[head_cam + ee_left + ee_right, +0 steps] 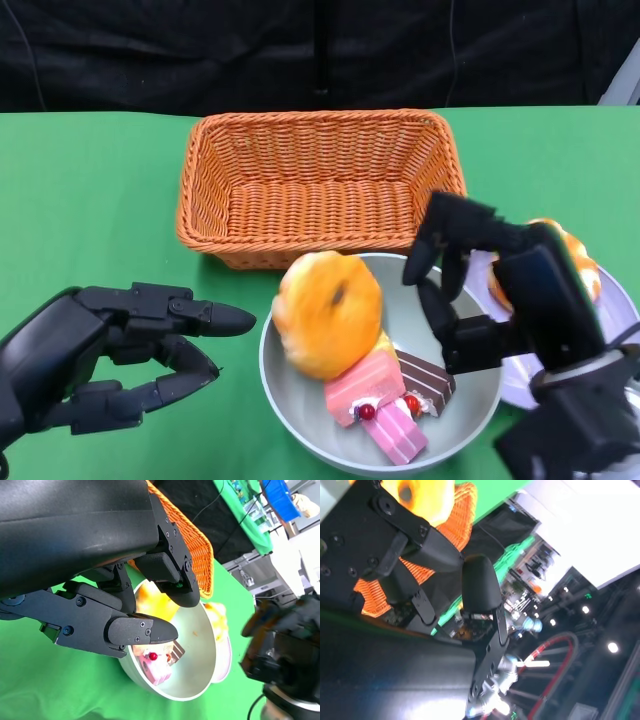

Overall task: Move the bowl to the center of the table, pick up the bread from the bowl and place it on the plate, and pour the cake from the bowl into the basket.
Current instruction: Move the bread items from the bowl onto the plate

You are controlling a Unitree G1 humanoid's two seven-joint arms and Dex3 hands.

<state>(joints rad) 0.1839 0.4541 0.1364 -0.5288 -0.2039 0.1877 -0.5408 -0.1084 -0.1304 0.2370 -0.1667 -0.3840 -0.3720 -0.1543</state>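
The bread [328, 313] sits in the bowl [480, 400] just before the basket [320, 185]; it looks light and soft, best cupped around its sides. Both the right robot hand [480, 300] and the left robot hand [120, 350] hold nothing, the left's fingers partly spread, the right's closed.

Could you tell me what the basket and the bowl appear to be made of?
The basket looks like woven wicker or rattan, possibly plastic imitation: orange strands in a visible weave, matte. The bowl looks like smooth plastic or glazed ceramic: pale grey-green, even surface with a soft sheen in the left wrist view. Neither can be settled by look alone.
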